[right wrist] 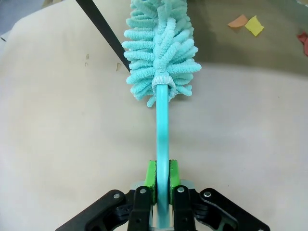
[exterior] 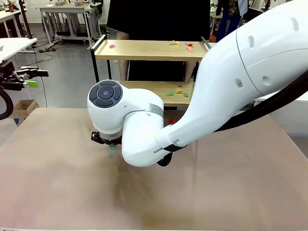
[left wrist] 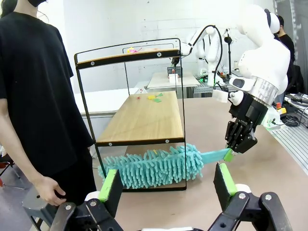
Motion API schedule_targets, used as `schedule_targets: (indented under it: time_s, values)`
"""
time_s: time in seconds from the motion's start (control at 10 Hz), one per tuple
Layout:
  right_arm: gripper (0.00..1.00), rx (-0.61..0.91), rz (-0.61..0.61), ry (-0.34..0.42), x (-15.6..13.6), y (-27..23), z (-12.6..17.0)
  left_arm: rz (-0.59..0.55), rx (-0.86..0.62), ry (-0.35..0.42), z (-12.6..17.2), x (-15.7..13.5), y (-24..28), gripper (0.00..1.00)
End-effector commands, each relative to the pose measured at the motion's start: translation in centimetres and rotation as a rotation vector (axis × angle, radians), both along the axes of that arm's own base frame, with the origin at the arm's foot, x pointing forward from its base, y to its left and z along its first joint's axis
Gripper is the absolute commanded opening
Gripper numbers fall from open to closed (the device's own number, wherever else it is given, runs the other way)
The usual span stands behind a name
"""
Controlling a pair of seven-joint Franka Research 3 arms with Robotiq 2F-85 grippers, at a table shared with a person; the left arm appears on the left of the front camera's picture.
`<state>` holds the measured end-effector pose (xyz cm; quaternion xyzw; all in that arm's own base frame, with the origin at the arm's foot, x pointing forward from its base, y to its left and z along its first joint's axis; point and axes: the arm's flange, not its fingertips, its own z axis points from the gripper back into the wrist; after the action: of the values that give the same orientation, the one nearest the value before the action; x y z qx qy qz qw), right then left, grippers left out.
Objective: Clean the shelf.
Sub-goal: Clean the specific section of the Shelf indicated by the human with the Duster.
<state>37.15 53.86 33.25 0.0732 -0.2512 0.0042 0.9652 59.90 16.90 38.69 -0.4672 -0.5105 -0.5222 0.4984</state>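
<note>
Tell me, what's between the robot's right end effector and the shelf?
A fluffy teal duster. The right end effector grips its handle, and the head lies low at the shelf, beneath its lower board, as the left wrist view shows.

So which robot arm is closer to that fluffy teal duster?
The right. The right fingers clamp the duster's handle; the left fingers hang open, apart, by the table's left edge.

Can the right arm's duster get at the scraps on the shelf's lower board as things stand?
Probably not yet. The right gripper is shut on the duster, whose head lies on the table under the lower board, which carries the scraps. Lifted, it seems to have free entry at the open side.
</note>
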Motion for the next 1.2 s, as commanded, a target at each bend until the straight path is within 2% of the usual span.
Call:
schedule_targets:
  time_s: [0.0,0.1,0.5,0.7,1.1]
  values:
    - [0.13,-0.01,0.0,-0.007,-0.1,-0.1,0.1,-0.003,0.003,-0.01,0.2,-0.1,0.0,1.0]
    - [0.13,0.0,0.0,0.0,0.0,0.0,0.0,-0.003,0.003,-0.01,0.2,-0.1,0.0,1.0]
    - [0.13,0.049,-0.092,0.025,0.7,-6.4,1.3,-0.003,0.003,-0.01,0.2,-0.1,0.0,1.0]
    - [0.13,0.048,-0.108,0.064,0.7,-10.0,1.1,-0.003,0.003,-0.01,0.2,-0.1,0.0,1.0]
    - [0.13,0.002,-0.159,0.08,0.5,-16.2,2.2,-0.003,0.003,-0.01,0.2,-0.1,0.0,1.0]
